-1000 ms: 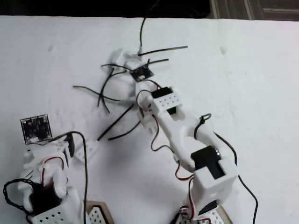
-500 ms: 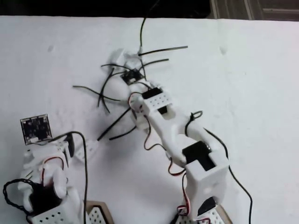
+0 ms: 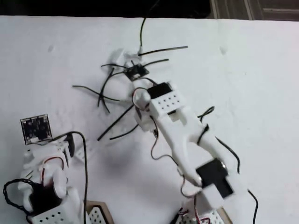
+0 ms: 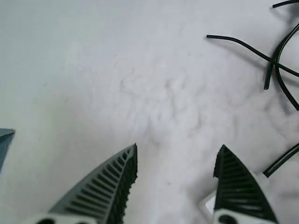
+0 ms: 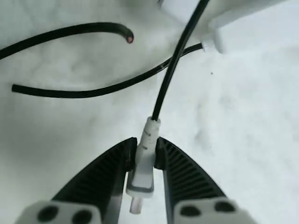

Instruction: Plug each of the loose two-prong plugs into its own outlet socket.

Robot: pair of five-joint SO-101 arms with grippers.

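My right gripper (image 5: 145,145) is shut on a small white two-prong plug (image 5: 142,163), whose black cable (image 5: 173,70) runs up toward a white outlet block (image 5: 233,11). A second white plug end (image 5: 218,44) sits against that block. In the high view the right arm (image 3: 163,100) stretches to the tangle of black cables (image 3: 107,88) at the table's middle back. My left gripper (image 4: 178,149) is open over bare white table, with nothing between its fingers. The left arm (image 3: 46,163) stays at the front left.
Several loose black cable ends (image 4: 275,60) lie beyond the left gripper. A small white piece (image 4: 205,205) shows beside one left finger. The white table (image 3: 252,70) is bare on the right. Wooden arm bases (image 3: 100,212) sit at the front edge.
The right arm's wrist swung left, then back right, and its elbow dropped toward the front edge. The left arm has not moved.
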